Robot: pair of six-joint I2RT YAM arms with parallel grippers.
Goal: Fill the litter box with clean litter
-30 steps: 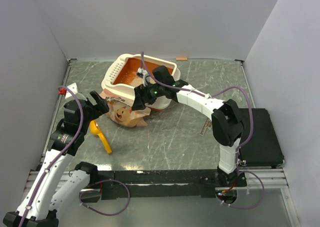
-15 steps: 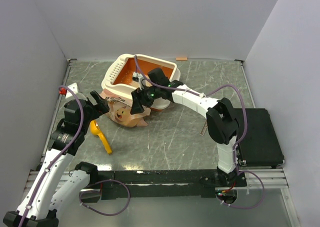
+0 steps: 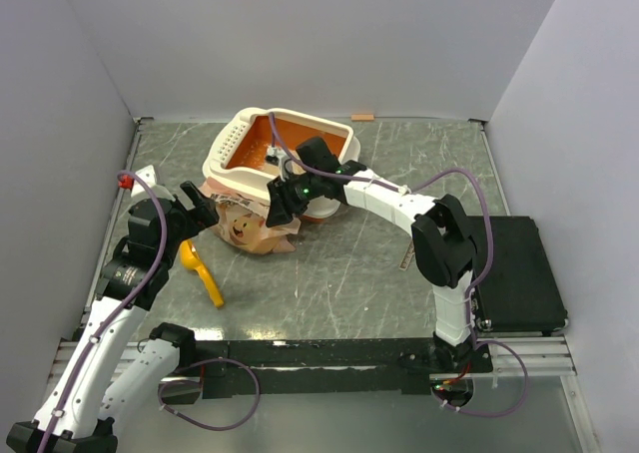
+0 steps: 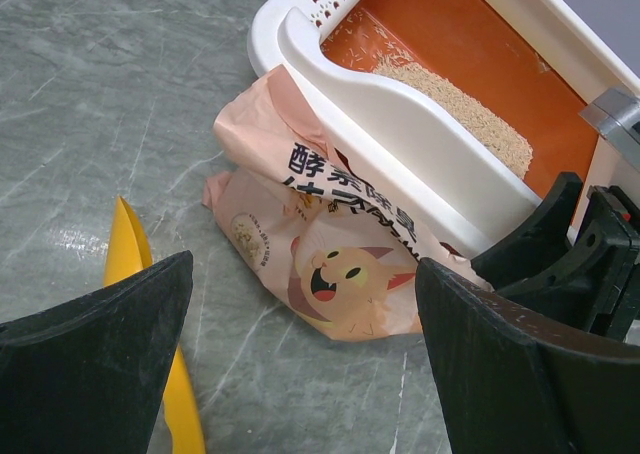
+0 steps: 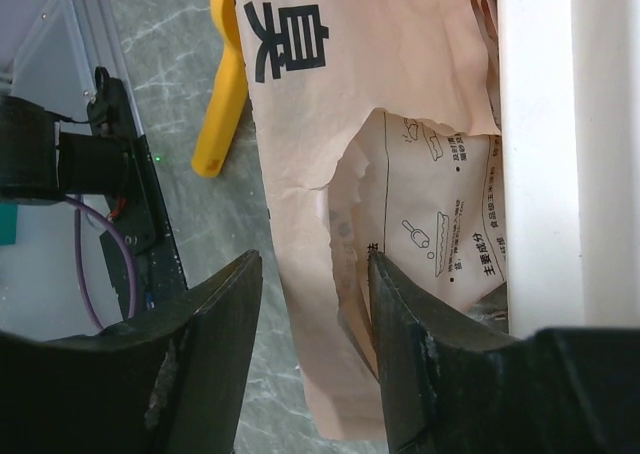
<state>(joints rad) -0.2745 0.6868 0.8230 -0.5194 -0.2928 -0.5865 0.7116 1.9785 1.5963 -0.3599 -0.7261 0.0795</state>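
Litter box (image 3: 232, 139) lies on the far left of the table (image 3: 399, 174), open side up. Its long axis runs left to right and slightly toward us at the right. We see the perforated end facing left. Litter (image 4: 460, 99) forms a pale strip on the orange floor along the near long wall. A printed bag (image 3: 250, 228) rests against that wall from outside, touching it. A yellow scoop (image 3: 205, 273) lies nearer the arm bases, just beside the bag.

The left gripper (image 3: 205, 206) stands apart from the box on its near left, jaws wide, with the bag and box framed between them in its wrist view. The right gripper (image 3: 275, 209) sits just beside the near wall. In its wrist view we find the jaws narrowly parted, the bag's torn edge between them, and the white wall close alongside one finger (image 5: 440, 364).
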